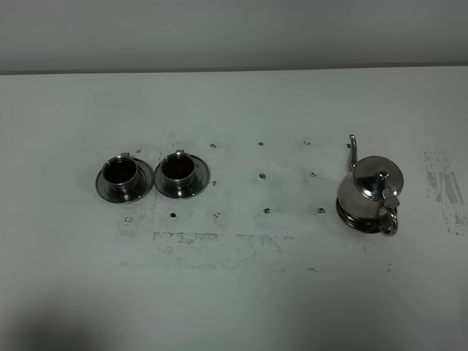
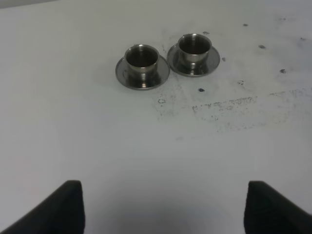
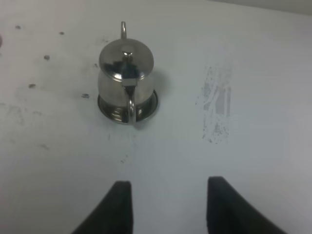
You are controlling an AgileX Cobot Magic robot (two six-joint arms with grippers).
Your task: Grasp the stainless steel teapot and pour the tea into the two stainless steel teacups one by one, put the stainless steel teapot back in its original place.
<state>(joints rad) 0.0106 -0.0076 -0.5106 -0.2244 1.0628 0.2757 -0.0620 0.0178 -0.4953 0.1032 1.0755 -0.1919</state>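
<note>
The teapot stands upright on the table's right side, free of both grippers, and both cups on their saucers at the left appear to hold dark reddish tea, so the pouring looks done and the pot seems set back, or the task has yet to begin. The right gripper hangs well short of the pot, jaws apart and empty; the left gripper is wide open, well short of the cups. Bare table lies all round, its far edge well behind everything.

No readable text, label, brand, number or sign shows in any view; the smudged grey marks on the worktop form no legible characters.
</note>
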